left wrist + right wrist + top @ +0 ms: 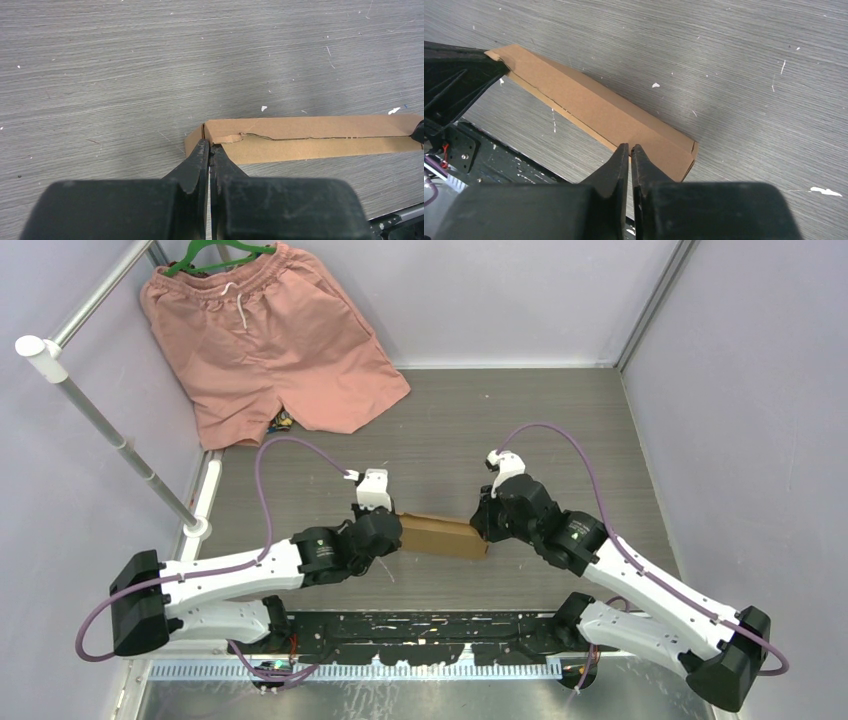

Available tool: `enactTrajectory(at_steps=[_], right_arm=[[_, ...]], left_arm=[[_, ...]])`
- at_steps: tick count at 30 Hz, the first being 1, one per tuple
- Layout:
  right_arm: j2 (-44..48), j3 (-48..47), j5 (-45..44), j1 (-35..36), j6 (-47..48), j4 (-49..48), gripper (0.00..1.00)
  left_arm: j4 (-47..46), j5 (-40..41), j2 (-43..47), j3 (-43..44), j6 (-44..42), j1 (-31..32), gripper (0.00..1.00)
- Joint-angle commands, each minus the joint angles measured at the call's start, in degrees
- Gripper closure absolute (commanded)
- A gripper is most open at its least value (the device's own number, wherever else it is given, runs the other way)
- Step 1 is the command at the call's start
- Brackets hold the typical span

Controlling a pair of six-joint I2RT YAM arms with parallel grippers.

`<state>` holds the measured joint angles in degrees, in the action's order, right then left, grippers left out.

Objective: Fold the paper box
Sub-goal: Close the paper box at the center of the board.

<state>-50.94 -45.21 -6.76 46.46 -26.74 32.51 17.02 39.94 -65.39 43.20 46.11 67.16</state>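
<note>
The white-and-black left arm and right arm are stretching low from the bottom corners toward frame centre. There the long brown corrugated-cardboard paper box is held up above the grey wood-grain table. The left gripper is clenched against its left end; the right gripper is pinching its right end.

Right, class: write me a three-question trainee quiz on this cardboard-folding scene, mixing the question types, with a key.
1. True or false: the paper box lies between the left pincer and the right pincer.
2. What sits far left in the overhead view? A) pink shorts B) a mug C) a book
3. Fill in: both pincers are ___.
Key: 1 true; 2 A; 3 shut.
</note>
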Motion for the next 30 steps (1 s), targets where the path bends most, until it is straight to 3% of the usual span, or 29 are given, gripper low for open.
enactTrajectory(at_steps=[1,11,21,30], right_arm=[[1.11,2.14,1.06,0.38,0.64,1.15,0.91],[1.18,3.78,2.06,0.34,0.66,0.73,0.94],[1.28,4.02,1.76,0.36,0.51,0.61,0.95],[0.78,4.25,1.58,0.38,0.29,-0.12,0.95]], left_arm=[[6.69,-3.16,-2.44,-0.77,1.1,0.59,1.0],[6.86,-3.38,-2.89,-0.84,2.03,0.55,0.99],[8.14,-3.72,-1.14,-0.84,2.76,0.6,0.85],[9.34,-3.97,1.29,-1.23,2.91,0.54,0.83]])
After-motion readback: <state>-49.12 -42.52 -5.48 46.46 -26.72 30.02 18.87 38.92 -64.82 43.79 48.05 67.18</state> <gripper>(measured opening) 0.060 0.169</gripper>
